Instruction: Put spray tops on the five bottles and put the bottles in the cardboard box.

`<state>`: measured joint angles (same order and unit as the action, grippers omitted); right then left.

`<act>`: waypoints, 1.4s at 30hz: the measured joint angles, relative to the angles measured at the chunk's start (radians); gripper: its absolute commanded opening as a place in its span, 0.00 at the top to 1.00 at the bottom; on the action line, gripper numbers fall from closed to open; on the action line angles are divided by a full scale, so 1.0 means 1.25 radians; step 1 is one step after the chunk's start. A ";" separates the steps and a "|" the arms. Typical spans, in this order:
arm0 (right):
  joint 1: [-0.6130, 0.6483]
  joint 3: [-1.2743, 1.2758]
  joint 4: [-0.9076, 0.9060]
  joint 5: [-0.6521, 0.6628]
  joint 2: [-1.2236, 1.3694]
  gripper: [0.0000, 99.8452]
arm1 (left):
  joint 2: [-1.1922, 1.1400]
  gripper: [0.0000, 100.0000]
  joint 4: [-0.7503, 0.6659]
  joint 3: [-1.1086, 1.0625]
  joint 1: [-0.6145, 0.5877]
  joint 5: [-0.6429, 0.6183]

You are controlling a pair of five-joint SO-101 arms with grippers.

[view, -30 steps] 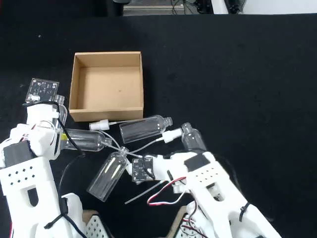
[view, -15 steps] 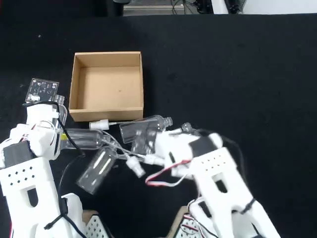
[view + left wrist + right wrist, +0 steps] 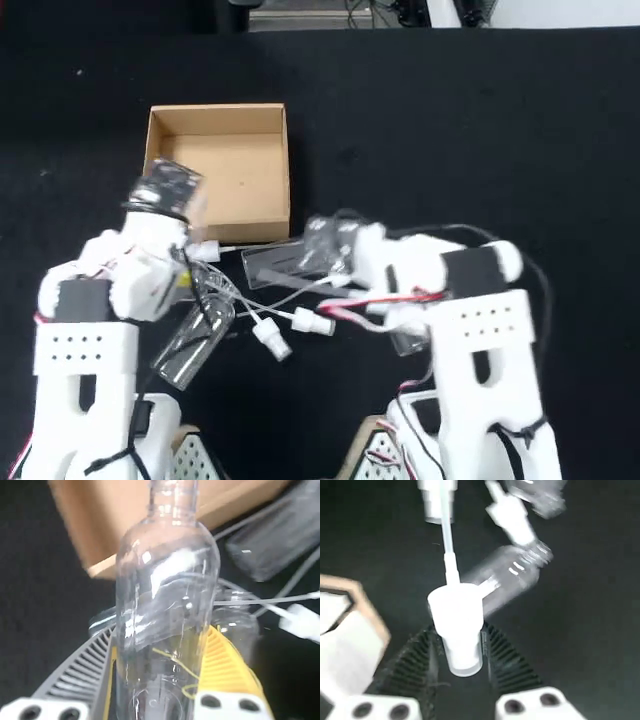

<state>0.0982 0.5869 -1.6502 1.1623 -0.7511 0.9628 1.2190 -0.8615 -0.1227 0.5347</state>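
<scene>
L: left gripper (image 3: 160, 637) clenched on a clear plastic bottle (image 3: 167, 595). The bottle's body sits between the grey finger (image 3: 95, 655) and the yellow finger (image 3: 220, 655). Its open threaded neck points away from the wrist, with no top fitted.

Ahead of the jaws: brown cardboard box (image 3: 215, 232), open side up on the black table (image 3: 470, 130). Its near wall is just beyond the held bottle's neck.

Beside the left gripper, on the side away from the box: second clear bottle (image 3: 195, 335), lying tilted on the table. It is uncapped and outside the jaws.

Between the two grippers: loose white spray tops (image 3: 310, 322), two of them flat on the table close together. Their thin dip tubes trail toward the box.

Next to the right gripper, on its box side: third clear bottle (image 3: 280, 262), on its side near the box's front wall.

R: right gripper (image 3: 457, 640) grasping a white cylindrical spray top (image 3: 455, 612), pinched between the black ribbed fingers (image 3: 507, 660). The dip tube sticks straight out ahead of the jaws, over the table
</scene>
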 measured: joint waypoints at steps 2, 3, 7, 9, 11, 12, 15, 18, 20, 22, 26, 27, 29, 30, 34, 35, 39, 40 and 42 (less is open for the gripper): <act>-0.066 -0.023 0.005 0.000 0.000 0.99 | 0.000 0.97 0.000 0.000 0.049 0.000; -0.095 -0.037 0.005 0.000 0.000 0.99 | 0.000 0.97 0.000 0.000 0.079 0.000; -0.174 -0.104 -0.029 0.022 0.032 0.99 | 0.000 0.97 0.000 0.000 0.195 0.042; -0.185 -0.128 -0.055 0.063 0.060 0.99 | 0.000 0.97 -0.001 -0.005 0.260 0.120; -0.190 -0.142 -0.063 0.115 0.087 0.99 | 0.000 0.97 -0.001 -0.038 0.319 0.227; -0.193 -0.150 -0.064 0.140 0.099 0.99 | 0.000 0.97 -0.001 -0.054 0.340 0.286; -0.209 -0.164 -0.065 0.228 0.120 0.99 | 0.000 0.97 -0.001 -0.074 0.368 0.426; -0.248 -0.189 -0.065 0.334 0.120 0.99 | 0.000 0.97 -0.001 -0.076 0.369 0.442; -0.291 -0.199 -0.065 0.411 0.120 0.99 | 0.000 0.97 -0.001 -0.076 0.369 0.430; -0.340 -0.200 -0.065 0.502 0.120 0.99 | 0.000 0.97 -0.006 -0.076 0.369 0.409; -0.394 -0.199 -0.065 0.620 0.120 0.99 | 0.000 0.97 -0.054 -0.091 0.369 0.373; -0.394 -0.191 -0.065 0.628 0.120 0.99 | 0.000 0.97 -0.071 -0.101 0.369 0.365; -0.393 -0.169 -0.065 0.636 0.120 0.99 | 0.000 0.97 -0.103 -0.120 0.373 0.351; -0.388 -0.157 -0.065 0.637 0.120 0.99 | 0.000 0.97 -0.115 -0.126 0.376 0.346; -0.336 -0.134 -0.065 0.617 0.120 0.99 | 0.000 0.97 -0.136 -0.131 0.378 0.327; -0.318 -0.134 -0.065 0.600 0.120 0.99 | 0.000 0.97 -0.136 -0.131 0.379 0.320; -0.274 -0.134 -0.065 0.559 0.120 0.99 | 0.000 0.97 -0.136 -0.137 0.408 0.315; -0.270 -0.134 -0.065 0.555 0.120 0.99 | 0.000 0.97 -0.136 -0.147 0.412 0.315; -0.266 -0.134 -0.065 0.551 0.120 0.99 | -0.001 0.97 -0.136 -0.157 0.417 0.315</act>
<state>-0.2348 0.4196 -1.7315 1.8512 -0.6007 0.9613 1.0487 -1.0579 0.3989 0.9291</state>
